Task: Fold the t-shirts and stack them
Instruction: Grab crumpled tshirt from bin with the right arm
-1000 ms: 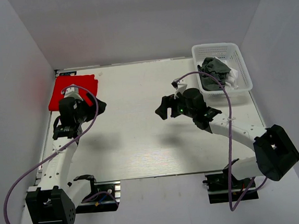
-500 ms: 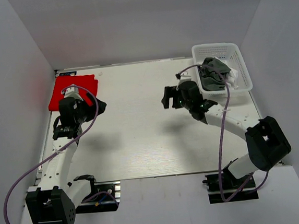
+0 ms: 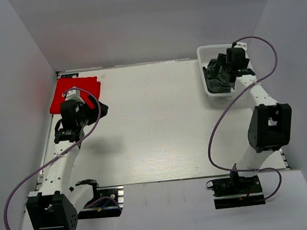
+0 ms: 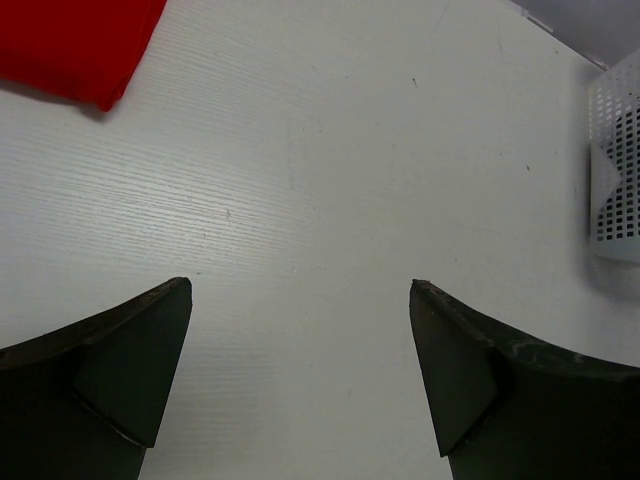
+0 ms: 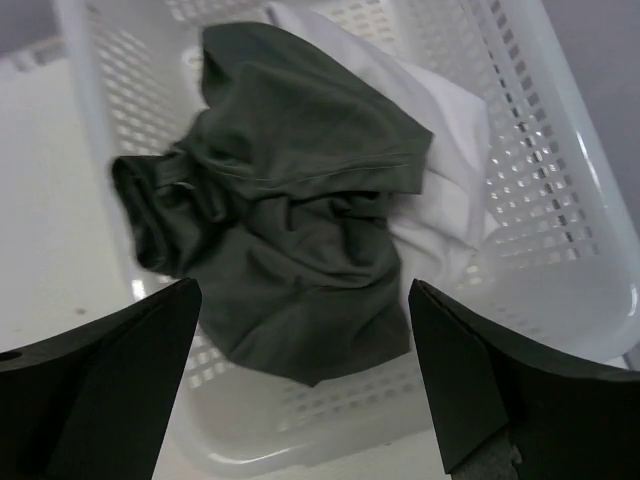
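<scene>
The red t-shirt [image 3: 72,93] lies flat at the far-left corner of the bench [image 3: 155,131]. Just beside it the left gripper [image 4: 300,285] hovers, jaws spread, holding nothing. At far right, the right gripper [image 5: 303,285] hangs spread above the basket [image 5: 575,210], where the dark grey t-shirt [image 5: 290,220] lies crumpled on the white t-shirt [image 5: 450,150].

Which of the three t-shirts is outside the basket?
The red t-shirt, lying flat on the far left corner of the table. The grey t-shirt and the white t-shirt are crumpled together in the basket, grey on top.
</scene>
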`<state>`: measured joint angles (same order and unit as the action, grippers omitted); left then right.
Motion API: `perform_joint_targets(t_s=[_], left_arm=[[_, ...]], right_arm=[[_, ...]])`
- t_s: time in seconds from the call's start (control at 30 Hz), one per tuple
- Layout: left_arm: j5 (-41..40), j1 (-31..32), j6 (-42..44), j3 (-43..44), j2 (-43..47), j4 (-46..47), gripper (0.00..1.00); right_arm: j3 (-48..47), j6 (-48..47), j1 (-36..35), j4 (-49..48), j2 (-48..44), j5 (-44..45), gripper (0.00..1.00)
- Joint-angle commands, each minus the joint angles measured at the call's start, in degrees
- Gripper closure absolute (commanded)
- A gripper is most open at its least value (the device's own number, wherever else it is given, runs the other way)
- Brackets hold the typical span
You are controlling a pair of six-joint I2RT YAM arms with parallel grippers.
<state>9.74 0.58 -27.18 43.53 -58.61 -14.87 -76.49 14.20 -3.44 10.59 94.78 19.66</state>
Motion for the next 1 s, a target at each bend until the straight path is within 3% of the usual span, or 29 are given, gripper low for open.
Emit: perform_joint_targets(t_s=[0.0, 0.03, 0.27, 0.6, 0.73, 0.77, 0.87, 0.97], left_arm=[[-1.30, 0.21, 0.81, 0.59, 0.43, -0.07, 0.00], [-1.30, 0.21, 0.81, 0.59, -0.36, -0.07, 0.00], [-4.19, 0.21, 0.81, 1.74, -3.08, -0.68, 0.00], [-4.73, 0.21, 0.81, 2.78, -6.52, -0.68, 0.00], [-4.73, 0.21, 0.81, 3.31, -7.66, -0.68, 0.00], [-4.73, 0.21, 0.81, 3.32, -7.66, -0.68, 0.00], [-4.73, 0.21, 0.81, 3.32, -8.19, -0.68, 0.00], [-4.73, 0.21, 0.81, 3.32, -7.58, -1.21, 0.00]], right_arm=[[-7.50, -5.66, 2.65, 4.61, 5.56, -2.77, 0.10], [-8.75, -6.80, 5.78, 6.96, 6.98, -3.39, 0.10], [-21.40, -9.36, 9.59, 11.99, 20.60, -6.92, 0.10], [-22.83, -8.39, 12.41, 13.58, 30.71, -5.87, 0.12], [-23.18, -8.74, 12.85, 13.49, 33.36, -7.26, 0.36], [-23.53, -8.83, 12.85, 13.67, 33.80, -8.22, 0.59], [-22.66, -8.57, 12.93, 12.36, 31.97, -13.49, 1.00], [-19.85, -8.83, 12.85, 7.88, 26.17, -18.77, 1.00]])
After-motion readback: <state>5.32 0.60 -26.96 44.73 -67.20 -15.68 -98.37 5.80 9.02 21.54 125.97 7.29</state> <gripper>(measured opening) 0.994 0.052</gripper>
